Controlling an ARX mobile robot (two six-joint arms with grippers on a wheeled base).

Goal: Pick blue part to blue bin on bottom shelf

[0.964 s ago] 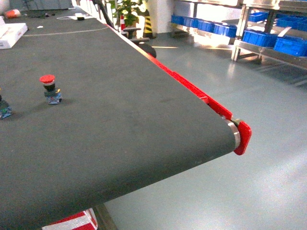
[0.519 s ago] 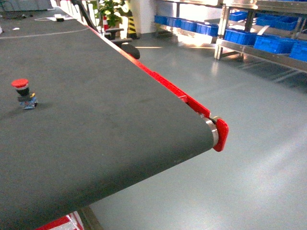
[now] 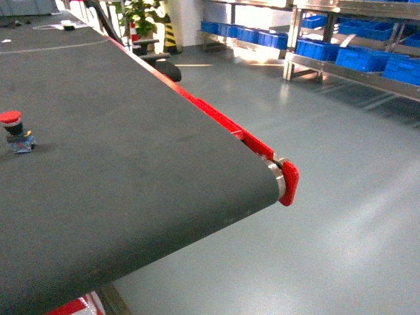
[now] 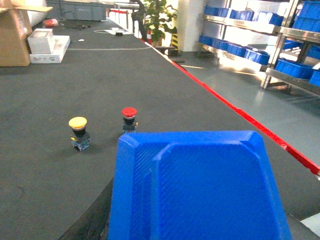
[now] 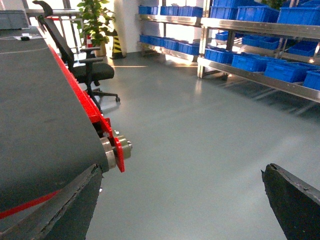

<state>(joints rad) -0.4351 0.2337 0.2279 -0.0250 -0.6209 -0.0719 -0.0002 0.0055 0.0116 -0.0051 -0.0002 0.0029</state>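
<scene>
Blue part (image 4: 200, 190) fills the left wrist foreground, hiding the left tool.

Glossy grey floor (image 3: 341, 197), steel racks (image 5: 260, 27)

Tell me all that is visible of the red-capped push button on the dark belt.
The red-capped push button is a small part with a round, glossy red mushroom cap on a dark neck and a bluish base block. It stands upright on the dark conveyor belt, resting only on its base. A yellow-capped button stands apart beside it in the left wrist view. In the head view it sits at the left edge. No gripper touches it.
</scene>
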